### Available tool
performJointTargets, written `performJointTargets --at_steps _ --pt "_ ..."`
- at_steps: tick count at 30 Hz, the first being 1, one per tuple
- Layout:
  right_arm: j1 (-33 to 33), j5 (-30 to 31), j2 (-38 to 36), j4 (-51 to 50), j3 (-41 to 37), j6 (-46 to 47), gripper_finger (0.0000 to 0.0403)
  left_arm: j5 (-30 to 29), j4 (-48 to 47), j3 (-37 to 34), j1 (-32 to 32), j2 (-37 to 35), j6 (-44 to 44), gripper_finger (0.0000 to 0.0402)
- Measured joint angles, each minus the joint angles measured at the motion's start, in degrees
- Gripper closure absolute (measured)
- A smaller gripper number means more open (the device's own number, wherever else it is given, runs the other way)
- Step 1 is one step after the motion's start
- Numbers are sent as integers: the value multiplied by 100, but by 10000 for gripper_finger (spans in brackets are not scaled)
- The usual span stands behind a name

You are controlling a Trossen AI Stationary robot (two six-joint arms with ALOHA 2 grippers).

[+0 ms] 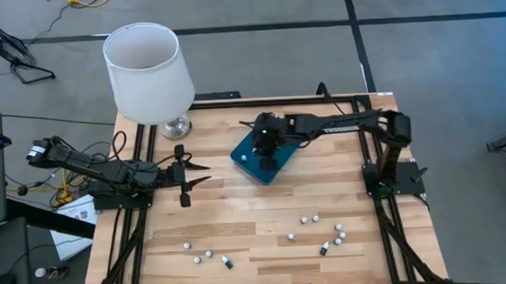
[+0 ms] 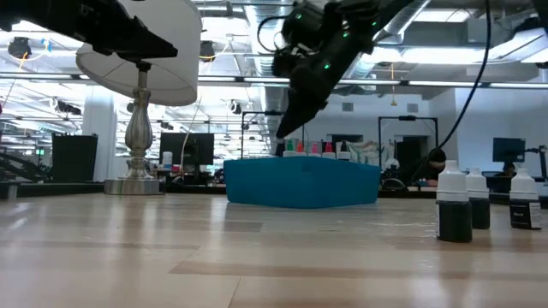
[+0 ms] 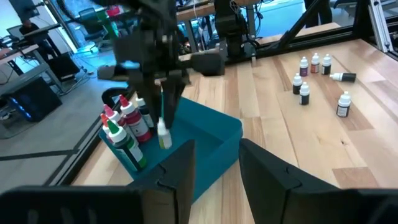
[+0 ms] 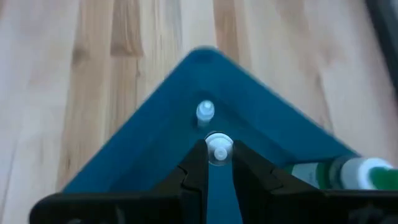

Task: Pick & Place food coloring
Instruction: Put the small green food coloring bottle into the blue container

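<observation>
White-capped food coloring bottle (image 4: 218,149) pinched between the narrow fingers of the right claw (image 4: 219,163), hanging upright over the teal tray (image 1: 275,166) (same bottle seen in the left wrist view at (image 3: 163,134), just above the tray's inside). One more white-capped bottle (image 4: 205,112) standing in the tray close beside the held one. Several further bottles grouped at one end of the tray: red-topped (image 3: 138,124) and green-bodied (image 3: 127,146) ones, upright and touching one another; a green bottle with a white cap (image 4: 348,172) standing at the frame edge in the right wrist view.

Remaining bottles scattered on the wooden worktop (image 1: 239,220) well apart from the tray: a loose cluster nearer the right arm's side (image 1: 325,233) and a smaller group nearer the left arm's side (image 1: 208,257), some upright, at least one on its side. In the low view, three dark-filled bottles with white caps (image 2: 454,210) upright near the right edge.

Right arm stretched from its base across the worktop, wrist bent down so the claw points at the tray. Left claw (image 1: 194,174) held above bare worktop beside the lamp (image 1: 147,74), fingers apart, holding nothing, arm folded low near its base.
</observation>
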Motion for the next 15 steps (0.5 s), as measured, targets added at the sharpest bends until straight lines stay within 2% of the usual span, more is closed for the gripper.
performJointTargets --at_steps 7,15 --pt "-33 -11 607 85 367 120 355 0 -1 0 2 0 30 285" --pt "-67 47 765 115 458 183 355 0 -3 0 7 0 34 285"
